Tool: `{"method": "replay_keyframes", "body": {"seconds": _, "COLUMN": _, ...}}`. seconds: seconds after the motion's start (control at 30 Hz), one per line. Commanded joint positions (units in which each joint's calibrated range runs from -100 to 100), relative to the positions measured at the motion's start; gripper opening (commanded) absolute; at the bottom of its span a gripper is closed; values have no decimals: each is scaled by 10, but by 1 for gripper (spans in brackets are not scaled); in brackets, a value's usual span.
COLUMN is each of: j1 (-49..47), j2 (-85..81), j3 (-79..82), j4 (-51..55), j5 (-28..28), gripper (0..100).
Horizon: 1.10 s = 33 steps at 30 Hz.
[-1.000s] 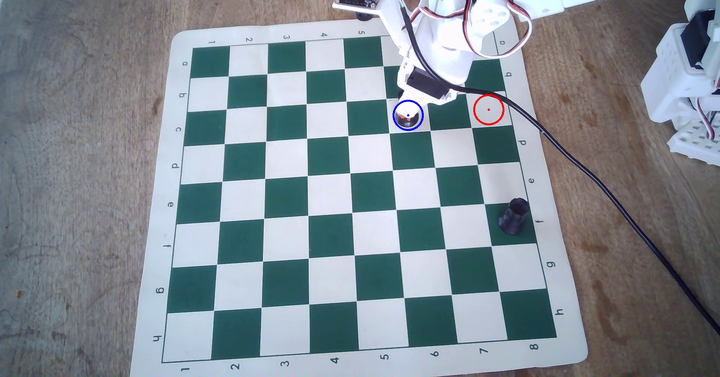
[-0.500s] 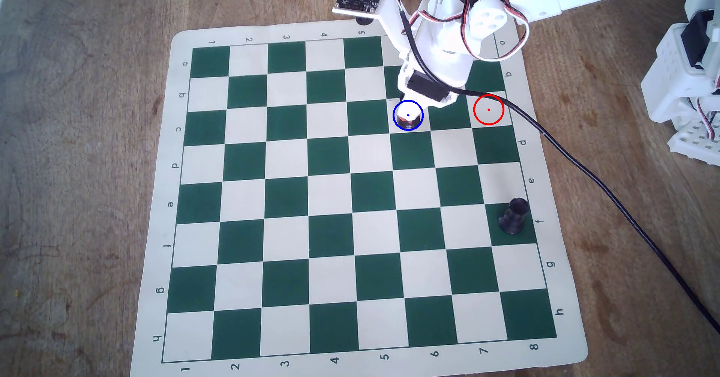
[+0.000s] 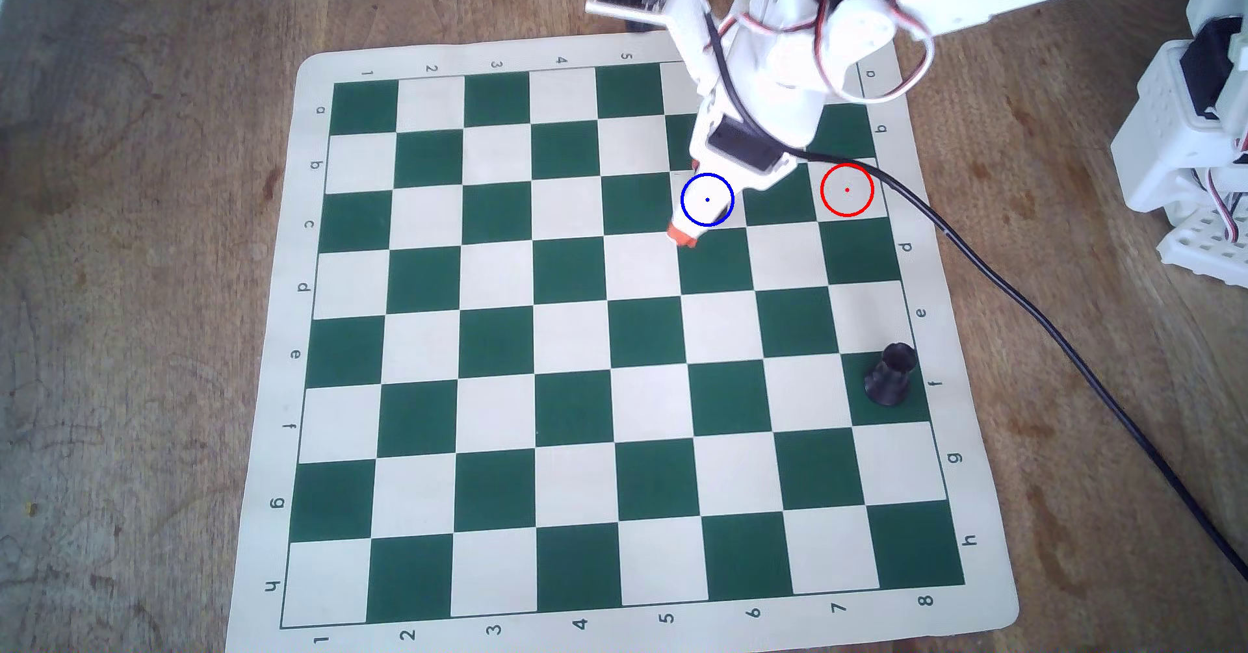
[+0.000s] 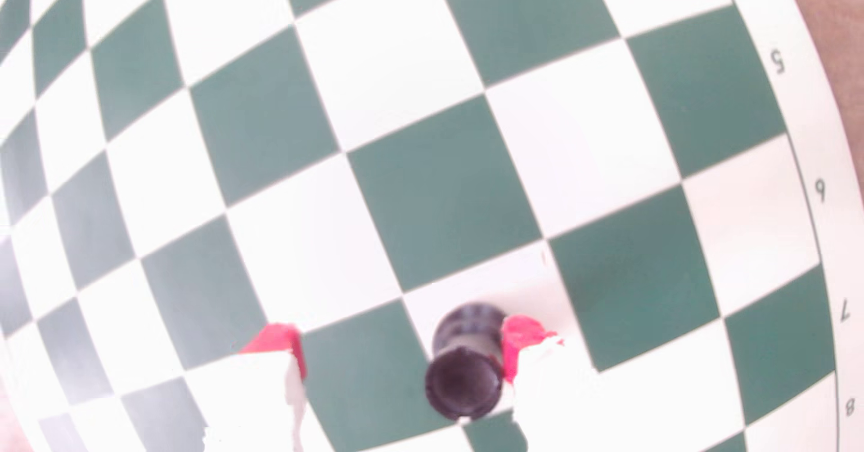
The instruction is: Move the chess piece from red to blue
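In the wrist view the black rook stands upright on a white square of the board. It sits between my red-tipped fingers, close against the right finger, with a wide gap to the left finger. My gripper is open. In the overhead view my gripper hangs over the blue circle and hides the rook. One orange fingertip shows below the circle. The red circle lies two squares to the right on a white square, with nothing in it.
A second black rook stands on a green square at the board's right edge. The green and white chessboard mat lies on a wooden table. A black cable runs from the wrist across the board's right side. The arm's white base is at the far right.
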Motion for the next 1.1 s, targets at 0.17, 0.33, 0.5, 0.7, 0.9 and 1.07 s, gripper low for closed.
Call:
{"method": "replay_keyframes", "body": {"seconds": 0.17, "j1": -34, "j2": -334, "j3": 33, "j4": 115, "j5": 21, "gripper": 1}}
{"method": "replay_keyframes", "body": {"seconds": 0.33, "j1": -46, "j2": -610, "j3": 194, "j4": 122, "j5": 41, "gripper": 0}}
{"method": "replay_keyframes", "body": {"seconds": 0.5, "j1": -31, "j2": -748, "j3": 274, "j4": 106, "j5": 52, "gripper": 0}}
{"method": "replay_keyframes", "body": {"seconds": 0.7, "j1": -2, "j2": -896, "j3": 473, "j4": -116, "j5": 81, "gripper": 0}}
{"method": "replay_keyframes", "body": {"seconds": 0.9, "j1": 15, "j2": -902, "j3": 649, "j4": -514, "j5": 108, "gripper": 0}}
{"method": "replay_keyframes", "body": {"seconds": 1.07, "j1": 18, "j2": -917, "j3": 750, "j4": -805, "j5": 120, "gripper": 0}}
